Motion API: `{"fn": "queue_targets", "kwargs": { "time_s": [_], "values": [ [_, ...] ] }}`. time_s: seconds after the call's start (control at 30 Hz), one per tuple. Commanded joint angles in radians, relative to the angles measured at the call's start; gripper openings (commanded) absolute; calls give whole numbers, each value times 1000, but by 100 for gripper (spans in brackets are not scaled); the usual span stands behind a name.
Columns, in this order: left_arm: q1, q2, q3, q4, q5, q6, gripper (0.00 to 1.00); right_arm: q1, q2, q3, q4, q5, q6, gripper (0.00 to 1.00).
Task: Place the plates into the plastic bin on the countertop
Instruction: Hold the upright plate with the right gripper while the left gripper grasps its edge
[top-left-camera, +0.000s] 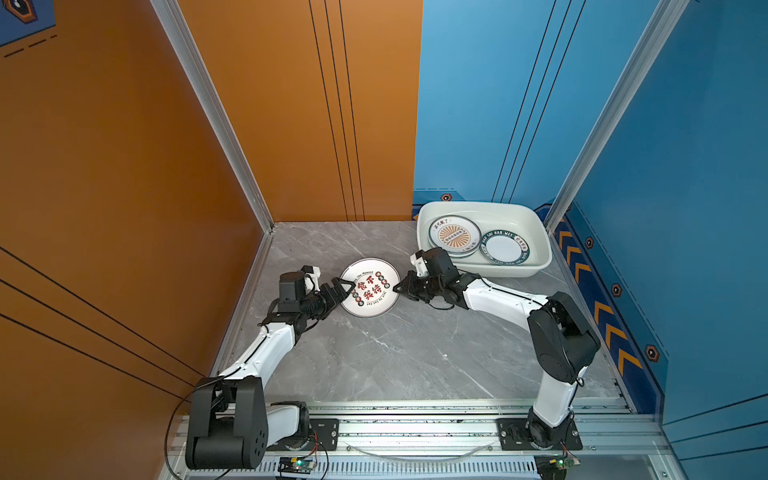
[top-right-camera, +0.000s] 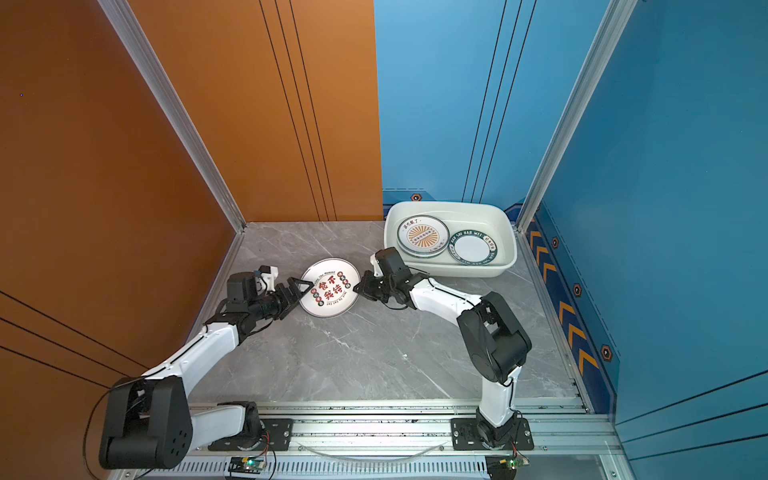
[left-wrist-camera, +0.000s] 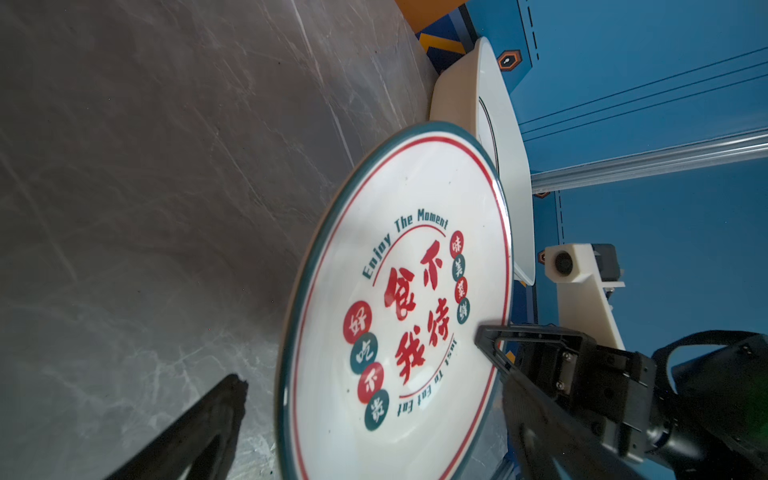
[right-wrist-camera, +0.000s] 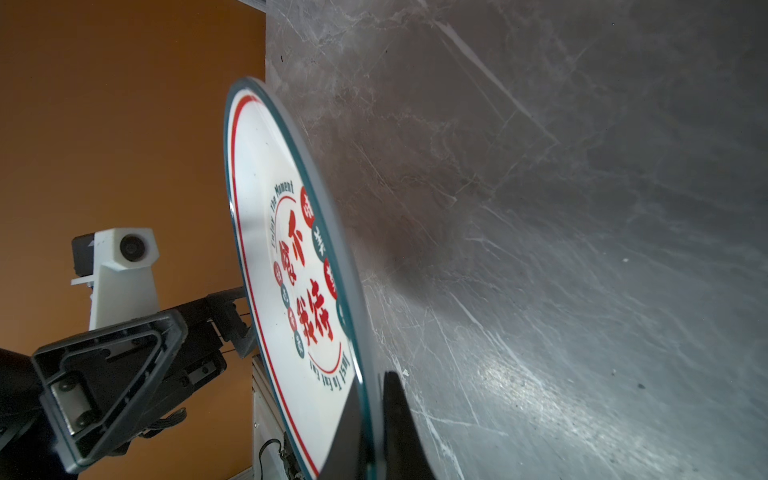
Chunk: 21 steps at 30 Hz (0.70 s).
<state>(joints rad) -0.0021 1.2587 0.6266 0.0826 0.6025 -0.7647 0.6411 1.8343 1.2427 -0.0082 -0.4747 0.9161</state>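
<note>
The right claw (top-left-camera: 398, 287) is clamping the rim of the red-character plate (top-left-camera: 370, 286), pinching it top and bottom, and the plate is held up in the air, well clear of the countertop (top-left-camera: 395, 353). Facing it across the plate, the left claw (top-left-camera: 343, 291) is standing wide apart, straddling the opposite rim. Just behind the right claw's wrist, the plastic bin (top-left-camera: 515, 272) is holding a sunburst plate (top-left-camera: 455, 235) topping a stack, with a green-lettered plate (top-left-camera: 505, 247) beside it.
</note>
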Motion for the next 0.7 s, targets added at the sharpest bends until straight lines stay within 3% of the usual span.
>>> {"fn": "queue_targets", "kwargs": {
  "time_s": [0.0,0.37,0.6,0.67],
  "values": [
    [-14,30,-6,75,20,-21,99,-9,-61,-12,53,-41,8,0],
    [-48,54,-22,152,79,-46,95,-28,-76,-44,85,-56,25,0],
    [-71,71,-43,224,106,-71,88,-36,-85,-58,105,-65,36,0],
    [-77,84,-47,245,117,-78,78,-36,-89,-60,108,-68,38,0]
  ]
}}
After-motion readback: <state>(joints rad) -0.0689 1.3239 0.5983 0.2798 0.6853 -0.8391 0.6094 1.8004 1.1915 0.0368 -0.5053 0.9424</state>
